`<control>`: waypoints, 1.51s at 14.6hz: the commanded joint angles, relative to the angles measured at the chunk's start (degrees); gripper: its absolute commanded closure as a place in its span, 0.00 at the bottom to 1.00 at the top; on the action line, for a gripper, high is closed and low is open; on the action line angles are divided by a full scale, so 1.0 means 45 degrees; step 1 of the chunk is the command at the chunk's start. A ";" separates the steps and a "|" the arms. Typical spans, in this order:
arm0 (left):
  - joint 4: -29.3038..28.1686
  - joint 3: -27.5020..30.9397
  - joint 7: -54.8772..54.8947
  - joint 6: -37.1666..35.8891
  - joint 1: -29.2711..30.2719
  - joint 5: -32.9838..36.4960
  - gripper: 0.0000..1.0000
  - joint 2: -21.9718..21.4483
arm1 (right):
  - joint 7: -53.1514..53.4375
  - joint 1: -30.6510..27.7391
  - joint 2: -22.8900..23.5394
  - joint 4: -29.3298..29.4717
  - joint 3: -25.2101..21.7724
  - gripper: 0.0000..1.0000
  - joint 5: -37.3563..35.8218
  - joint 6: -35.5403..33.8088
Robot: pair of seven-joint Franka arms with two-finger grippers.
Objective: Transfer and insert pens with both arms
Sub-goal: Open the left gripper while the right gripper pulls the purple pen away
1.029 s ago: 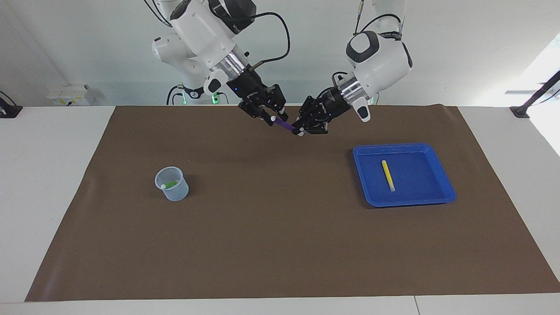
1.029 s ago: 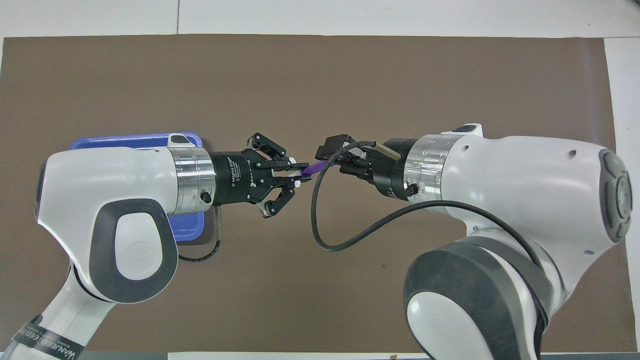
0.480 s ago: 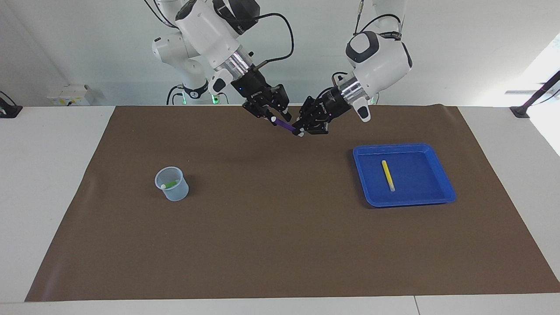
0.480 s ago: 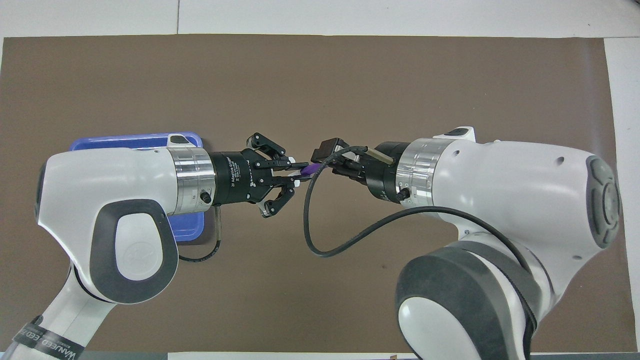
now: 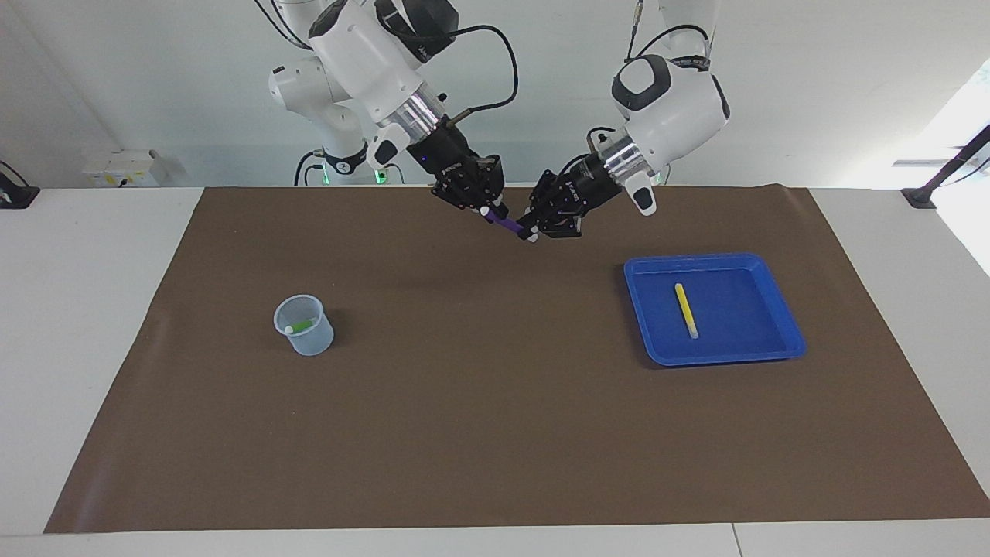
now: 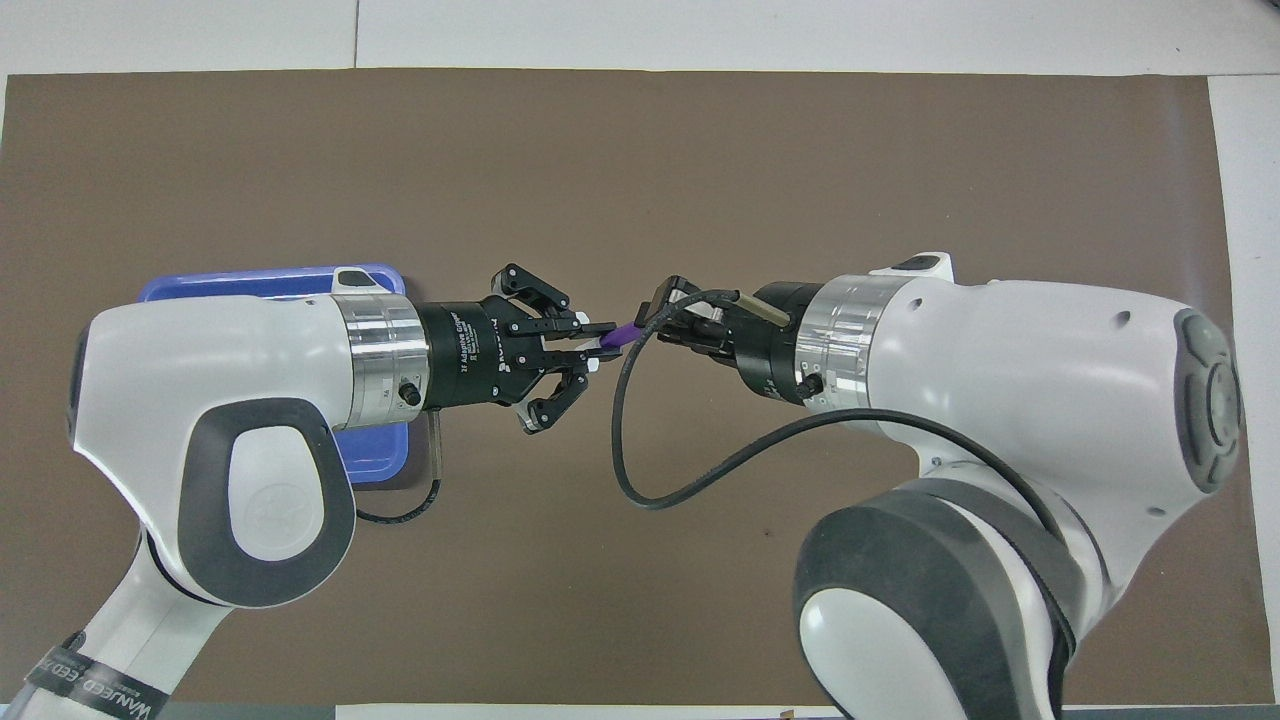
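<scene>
Purple pen (image 5: 506, 224) mid-handover above the tabletop (image 5: 495, 402), left gripper (image 5: 534, 230) fingers clamped on one end, right gripper (image 5: 489, 210) at the other, grip unclear. Green pen (image 5: 298, 325) already in the cup (image 5: 319, 340); yellow pen (image 5: 685, 309) waiting in the blue tray (image 5: 781, 340). Three pens, one cup, one tray.

There are three pens: a purple pen (image 5: 506, 224), a yellow pen (image 5: 685, 309) and a green pen (image 5: 298, 326). One blue tray (image 5: 781, 309) and one clear cup (image 5: 317, 340) stand on one brown mat (image 5: 479, 402). Two grippers are up: the left gripper (image 5: 534, 230) and the right gripper (image 5: 489, 209).
</scene>
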 commanded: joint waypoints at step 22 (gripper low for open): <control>-0.0440 0.0197 0.0287 0.0242 0.0166 -0.0067 0.00 -0.0645 | -0.3393 -0.0808 -0.0326 -0.0103 -0.0073 1.00 -0.1062 -0.2571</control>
